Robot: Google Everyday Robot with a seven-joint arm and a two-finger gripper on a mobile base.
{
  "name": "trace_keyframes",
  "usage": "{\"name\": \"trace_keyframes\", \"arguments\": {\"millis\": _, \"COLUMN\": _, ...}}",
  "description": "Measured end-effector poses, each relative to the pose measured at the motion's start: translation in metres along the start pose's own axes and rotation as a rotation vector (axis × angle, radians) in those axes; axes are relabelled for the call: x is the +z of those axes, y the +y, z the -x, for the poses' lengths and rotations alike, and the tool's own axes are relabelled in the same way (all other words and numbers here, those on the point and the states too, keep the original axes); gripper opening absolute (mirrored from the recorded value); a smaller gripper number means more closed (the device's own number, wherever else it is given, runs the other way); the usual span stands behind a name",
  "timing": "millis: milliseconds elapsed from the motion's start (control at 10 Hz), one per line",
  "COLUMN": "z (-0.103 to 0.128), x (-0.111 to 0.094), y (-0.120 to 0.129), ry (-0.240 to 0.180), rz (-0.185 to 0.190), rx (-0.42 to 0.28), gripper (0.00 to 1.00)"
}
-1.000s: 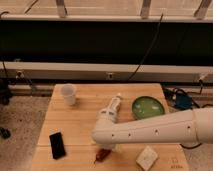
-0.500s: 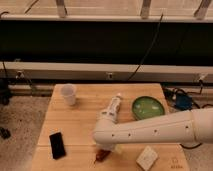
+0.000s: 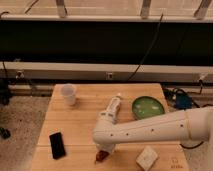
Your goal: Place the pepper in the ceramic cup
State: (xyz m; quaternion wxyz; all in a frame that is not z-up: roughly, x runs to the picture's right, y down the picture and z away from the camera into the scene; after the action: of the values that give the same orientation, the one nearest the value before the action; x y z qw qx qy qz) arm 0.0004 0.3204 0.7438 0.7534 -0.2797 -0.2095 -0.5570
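Light on your scene is soft and even, coming from above. The table (image 3: 75,120) reads warm and bright, with no hard glare. The dark band (image 3: 100,45) across the upper frame is near black. The arm (image 3: 150,131) is lit on top. The tool (image 3: 103,154), lower centre, sits in the arm's shade.

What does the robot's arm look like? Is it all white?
Mostly, yes. The arm is a fat, creamy-white tube with a row of little dark dots along it and a rounded end. The gripper is under that round end, by the front edge of the table, and it looks white too.
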Motion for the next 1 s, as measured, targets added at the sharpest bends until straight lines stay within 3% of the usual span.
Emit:
{"name": "trace_keyframes", "arguments": {"millis": 300, "z": 0.004, "x": 0.000, "y": 0.003, "ry": -0.002, "rz": 0.004, "rx": -0.007, "gripper": 0.00}}
{"name": "trace_keyframes", "arguments": {"millis": 600, "z": 0.002, "x": -0.017, "y": 0.000, "ry": 0.015, "rz": -0.028, "rx": -0.005, "gripper": 0.00}}
{"name": "trace_keyframes", "arguments": {"millis": 1000, "z": -0.011, "x": -0.032, "y": -0.003, "ry": 0.038, "rz": -0.045, "rx": -0.009, "gripper": 0.00}}
